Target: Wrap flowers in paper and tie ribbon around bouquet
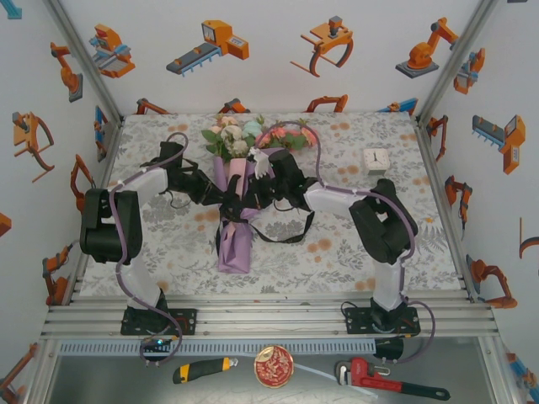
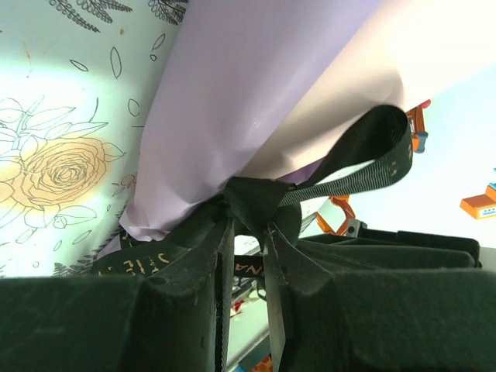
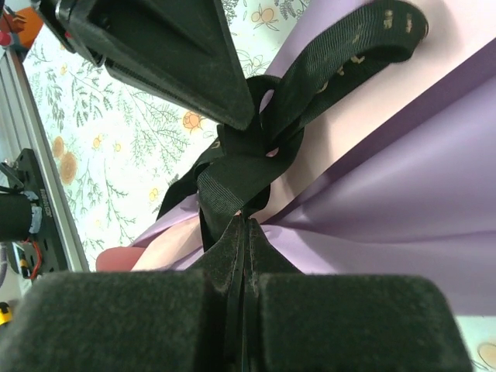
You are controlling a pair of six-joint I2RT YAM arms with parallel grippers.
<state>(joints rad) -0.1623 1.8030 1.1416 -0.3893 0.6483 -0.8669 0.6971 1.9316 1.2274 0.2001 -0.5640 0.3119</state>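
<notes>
Hidden: stems lie inside the paper (image 1: 234,248); from above, both arms cover the ribbon (image 2: 364,159) knot (image 2: 252,203).
Bouquet (image 1: 229,178): lies flat, long axis far-to-near; flowers (image 1: 240,135) beyond the knot, cone tip on its near side.
Left gripper (image 2: 248,236): at the knot, slightly parted, a ribbon strand in the gap.
Right gripper (image 3: 246,229): at the knot, clenched on ribbon.

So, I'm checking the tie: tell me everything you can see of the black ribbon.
The black woven fabric ribbon, printed with small gold letters, is knotted around the lilac paper wrap. One loop stands up from the knot; a loose tail curves over the floral tablecloth. The right hand is shut on a strand below the knot; the left hand, slightly open, sits against it.
</notes>
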